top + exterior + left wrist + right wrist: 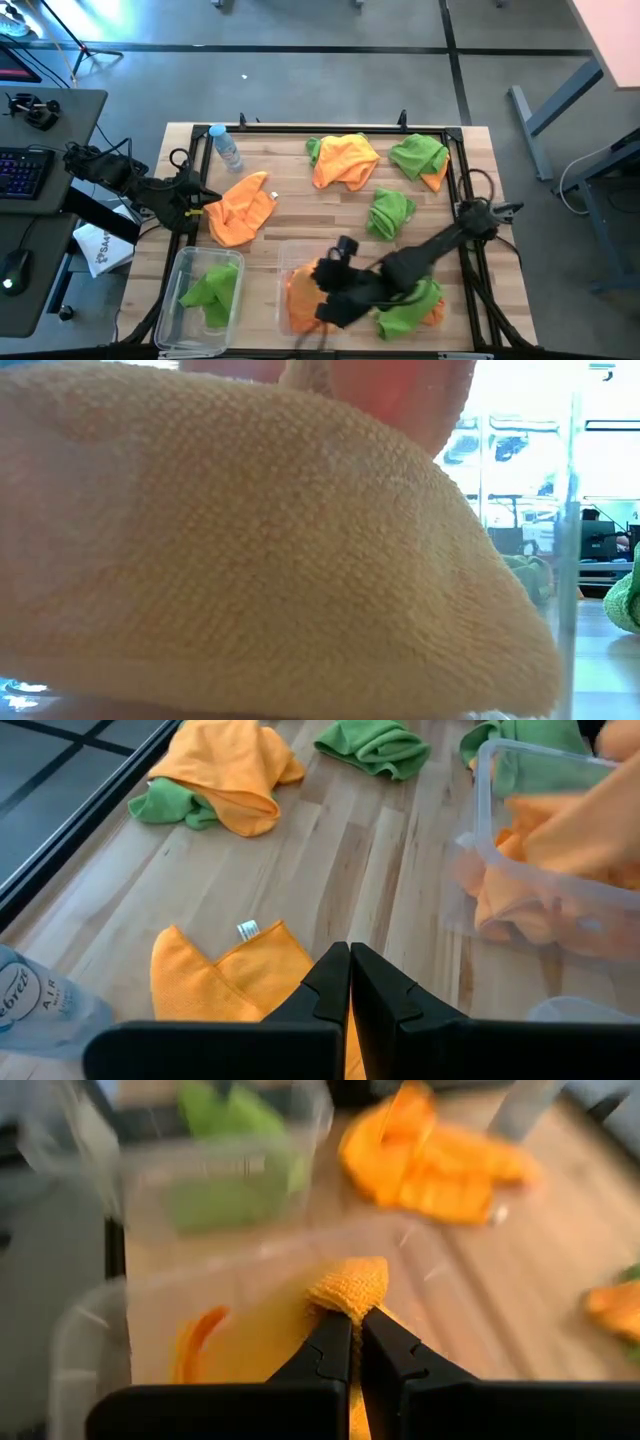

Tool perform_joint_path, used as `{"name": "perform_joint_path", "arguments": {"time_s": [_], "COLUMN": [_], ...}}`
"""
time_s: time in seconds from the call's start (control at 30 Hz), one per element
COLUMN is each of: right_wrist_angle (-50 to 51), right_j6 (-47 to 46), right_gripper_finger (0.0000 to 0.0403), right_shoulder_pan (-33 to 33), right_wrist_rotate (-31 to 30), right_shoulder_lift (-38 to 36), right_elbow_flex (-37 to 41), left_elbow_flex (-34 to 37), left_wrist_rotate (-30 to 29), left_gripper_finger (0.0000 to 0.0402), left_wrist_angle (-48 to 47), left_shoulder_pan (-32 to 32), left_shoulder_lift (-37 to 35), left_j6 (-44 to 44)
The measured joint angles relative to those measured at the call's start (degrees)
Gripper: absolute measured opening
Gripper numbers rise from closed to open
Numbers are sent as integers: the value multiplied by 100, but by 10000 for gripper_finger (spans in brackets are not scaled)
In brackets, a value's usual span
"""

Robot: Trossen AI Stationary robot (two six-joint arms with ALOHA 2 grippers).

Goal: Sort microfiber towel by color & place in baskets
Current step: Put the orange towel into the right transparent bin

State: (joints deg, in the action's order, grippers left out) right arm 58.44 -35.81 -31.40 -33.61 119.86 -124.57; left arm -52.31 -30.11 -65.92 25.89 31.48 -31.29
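Note:
The two clear baskets stand at the table's near edge. The left basket (172,290) holds a green towel (212,292). The right basket (283,262) holds orange towels (250,560). My right gripper (355,1318) is over the right basket, shut on an orange towel. My left gripper (350,982) is shut and empty at the table's left, above the edge of a loose orange towel (240,210). Farther back lie an orange towel on a green one (345,160), a green and orange pair (420,155) and a green towel (388,212). A green and orange heap (415,305) lies beside the right basket. My right gripper pinches a bunched fold of the orange towel (350,1292) between its two fingers, and a small peak of cloth sticks out past the fingertips. The fingers slant down from the table's right. The rest of the towel drops below the fingers toward the right basket.
A clear air freshener bottle (225,145) lies at the far left corner of the table. A black frame (455,180) runs round the table's edges. A white packet (100,250) lies off the table's left side, near a desk with a keyboard.

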Motion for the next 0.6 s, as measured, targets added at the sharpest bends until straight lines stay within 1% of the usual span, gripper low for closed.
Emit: {"name": "perform_joint_path", "arguments": {"time_s": [0.17,0.4,0.47,0.6], "right_wrist_angle": [2,94,89,31], "right_j6": [24,503,612,625], "right_gripper_finger": [0,0,0,0], "right_shoulder_pan": [374,700,780,866], "right_wrist_rotate": [1056,1994,2170,2278], "right_shoulder_lift": [333,639,812,1149], "right_elbow_flex": [4,20,20,28], "left_elbow_flex": [0,0,0,0], "left_wrist_rotate": [-2,-65,-66,-66], "left_gripper_finger": [0,0,0,0], "left_wrist_angle": [-3,-5,-7,-17], "left_shoulder_pan": [0,0,0,1], "left_shoulder_lift": [0,0,0,0], "left_j6": [0,0,0,0]}}
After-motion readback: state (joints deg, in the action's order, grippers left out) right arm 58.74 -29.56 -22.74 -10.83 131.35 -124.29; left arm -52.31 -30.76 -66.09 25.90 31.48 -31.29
